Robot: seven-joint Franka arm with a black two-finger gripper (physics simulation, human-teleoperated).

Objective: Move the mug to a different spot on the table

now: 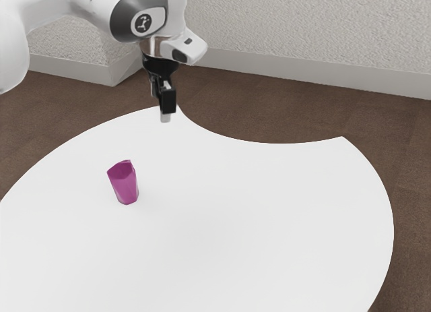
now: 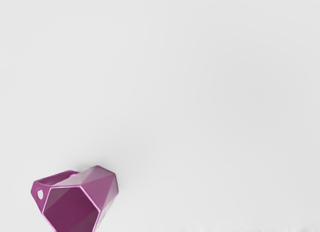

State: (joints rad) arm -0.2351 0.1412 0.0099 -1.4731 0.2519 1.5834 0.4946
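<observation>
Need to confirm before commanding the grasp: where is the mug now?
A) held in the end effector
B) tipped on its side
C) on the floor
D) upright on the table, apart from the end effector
D: the mug stands upright on the white table, and the end effector hangs apart from it.

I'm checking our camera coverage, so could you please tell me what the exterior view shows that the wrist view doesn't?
Exterior view: the arm, the gripper hanging well apart from the mug, the brown floor and the wall. Wrist view: the handle and the hollow inside, seen from above. Both: the purple mug standing upright and untouched on the white table.
</observation>
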